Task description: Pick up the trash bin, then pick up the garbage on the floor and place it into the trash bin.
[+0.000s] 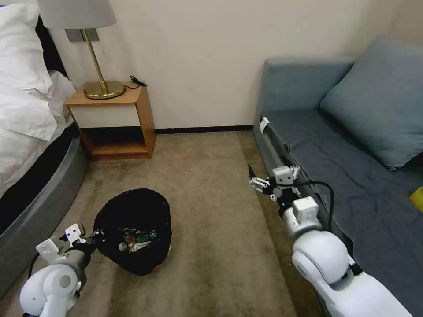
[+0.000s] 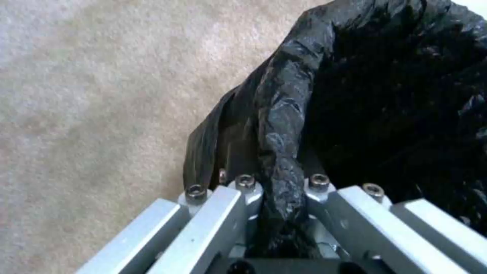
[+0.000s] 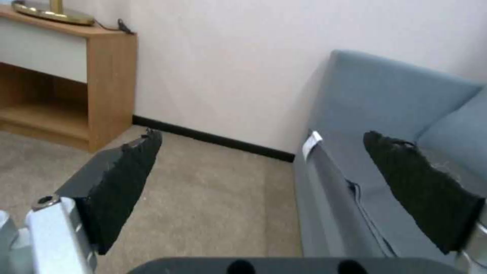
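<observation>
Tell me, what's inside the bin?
Inside the bin, held at its rim by the left gripper, lies a small heap of garbage: crumpled wrappers, something green. Anything under it is hidden.

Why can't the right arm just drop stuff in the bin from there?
It isn't over the bin. The right pincer hangs open and empty above bare carpet, with nothing between it and the bin. The left pincer holds the bin's rim, mouth facing up.
</observation>
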